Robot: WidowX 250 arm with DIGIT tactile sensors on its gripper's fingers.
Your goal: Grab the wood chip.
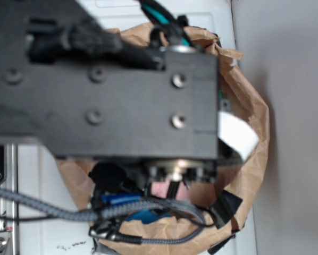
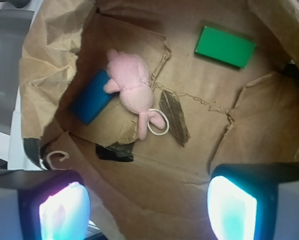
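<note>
Wood chip (image 2: 174, 118): one, a dark-brown streaky sliver with pointed ends, lying flat on the bag's floor near the middle, its long axis running from upper left to lower right.
Pink plush bunny (image 2: 133, 87): one, lying just left of the wood chip; its white loop (image 2: 158, 125) sits close beside the chip's left edge, though contact cannot be told.
Blue block (image 2: 93, 97): one, at the left, partly under the bunny's head side.
Green block (image 2: 225, 46): one, rectangular, at the upper right, well apart from the chip.
Paper bag (image 2: 49, 55): one, brown and crumpled, walls standing around all four things, with torn flaps on its floor and one black tape patch (image 2: 114, 151) on the near wall.
Claw (image 2: 147, 206): one, two fingers spread wide at the bottom corners of the wrist view, left fingertip (image 2: 59, 210) glowing pinkish, holding nothing, above the bag's near edge and well clear of the chip.
Exterior view: the blurred black arm (image 1: 106, 79) covers most of the bag; only a scrap of pink and blue shows beneath it.
Grey braided cable (image 1: 52, 210): one, crossing the lower left.
</note>
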